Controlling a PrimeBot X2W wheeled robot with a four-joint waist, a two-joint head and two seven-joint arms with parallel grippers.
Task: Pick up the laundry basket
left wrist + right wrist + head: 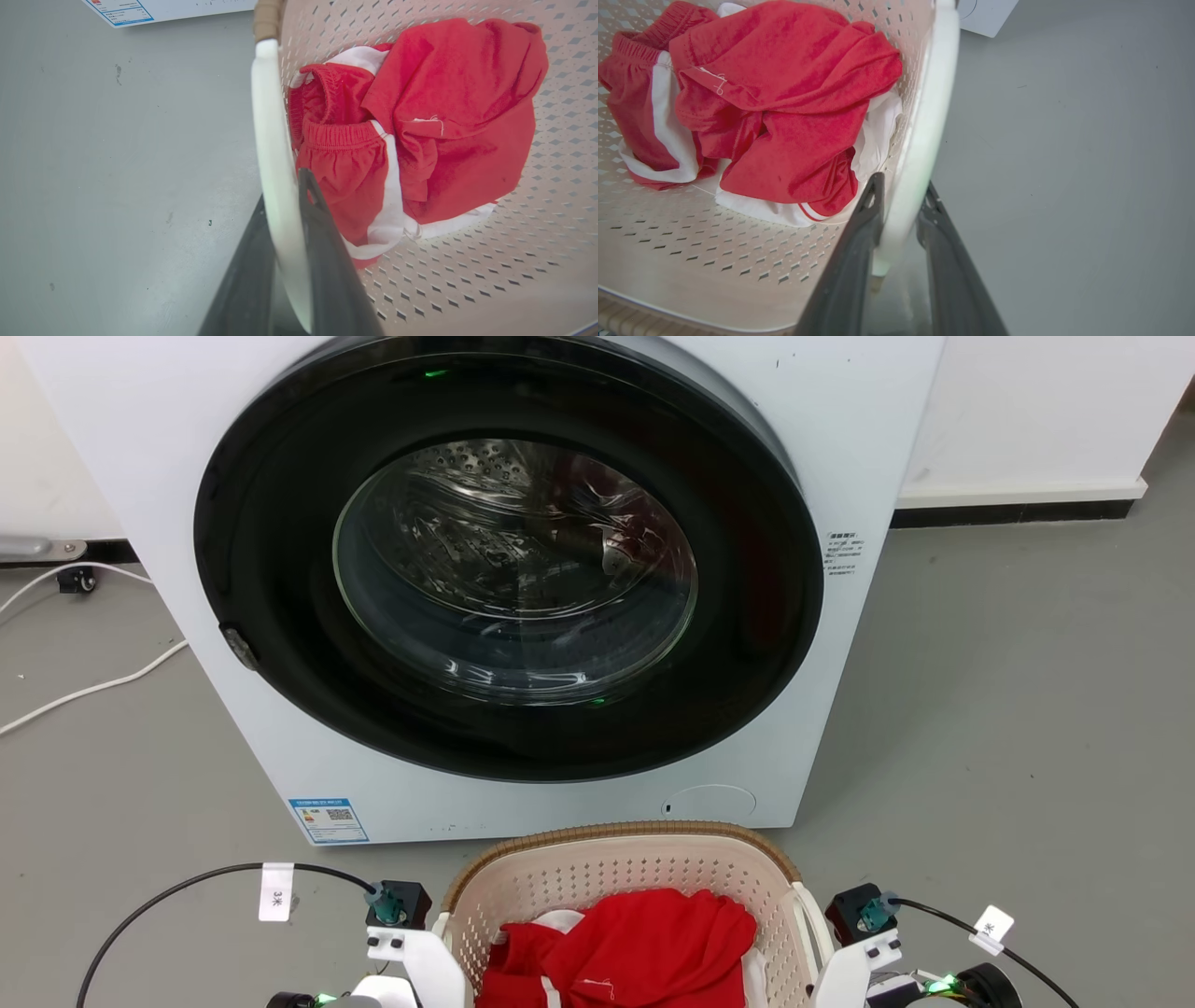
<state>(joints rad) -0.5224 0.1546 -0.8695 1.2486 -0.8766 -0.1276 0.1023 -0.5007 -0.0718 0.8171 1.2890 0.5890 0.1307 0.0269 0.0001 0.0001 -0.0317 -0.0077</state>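
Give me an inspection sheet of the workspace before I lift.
Surface: grey floor, bare, faint marks.
Job's things: laundry basket in front of the washing machine, holding red and white clothes.
Clutter: nothing seen.
Grippers: left gripper appears closed on the left handle; right gripper appears closed on the right handle.
Cables: tagged black cables at both wrists; white cable on the floor left of the machine.
Surroundings: door shut; white wall behind.
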